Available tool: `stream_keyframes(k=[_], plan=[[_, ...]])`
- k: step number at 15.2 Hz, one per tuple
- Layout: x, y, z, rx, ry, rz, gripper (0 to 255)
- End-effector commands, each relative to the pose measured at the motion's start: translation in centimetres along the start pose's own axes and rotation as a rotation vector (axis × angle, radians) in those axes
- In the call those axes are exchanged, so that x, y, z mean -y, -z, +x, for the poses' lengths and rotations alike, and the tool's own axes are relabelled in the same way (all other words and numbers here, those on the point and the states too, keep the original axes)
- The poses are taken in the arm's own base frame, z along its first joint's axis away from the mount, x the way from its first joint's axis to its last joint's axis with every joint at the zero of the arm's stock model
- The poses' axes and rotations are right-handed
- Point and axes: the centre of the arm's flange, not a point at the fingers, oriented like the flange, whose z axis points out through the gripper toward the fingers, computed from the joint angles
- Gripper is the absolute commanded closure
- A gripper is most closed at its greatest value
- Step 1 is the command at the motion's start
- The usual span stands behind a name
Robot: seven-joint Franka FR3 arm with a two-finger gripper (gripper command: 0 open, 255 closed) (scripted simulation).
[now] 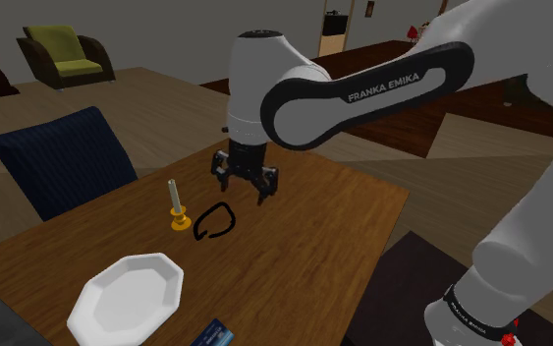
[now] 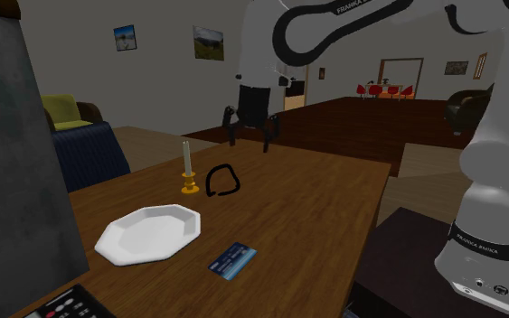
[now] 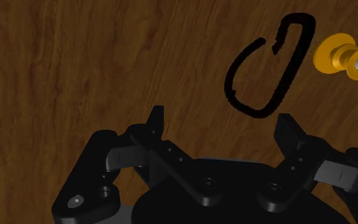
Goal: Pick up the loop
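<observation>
On the wood-grain table point(image 3: 75, 63) lies a thin black loop point(image 3: 293, 63) — oblong, gapped.

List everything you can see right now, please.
loop: 1, black, flat on table beside candle
candle: 1, pale, upright in orange holder, on table
plate: 1, white, octagonal, on table
card: 1, blue, on table near plate
table: 1, brown wood, below the gripper
chair: 1, navy, beside table
armchair: 1, green, far background
arm: 1, white, reaching over table
gripper: 1, black, open, above table, apart from loop
</observation>
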Motion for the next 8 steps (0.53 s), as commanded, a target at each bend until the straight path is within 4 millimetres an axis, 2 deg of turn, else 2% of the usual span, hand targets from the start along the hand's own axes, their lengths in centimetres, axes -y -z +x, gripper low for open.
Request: stream_keyframes(k=[1, 4, 5, 8], plan=[[2.6, -1.1, 0.0, 0.002, -0.07, 0.009, 0], [6.1, -2.6, 0.1, 0.007, -0.16, 0.018, 0], [6.6, -2.9, 0.1, 0.008, -0.175, 0.02, 0], [6.5, -4.4, 0.1, 0.008, -0.175, 0.02, 0]])
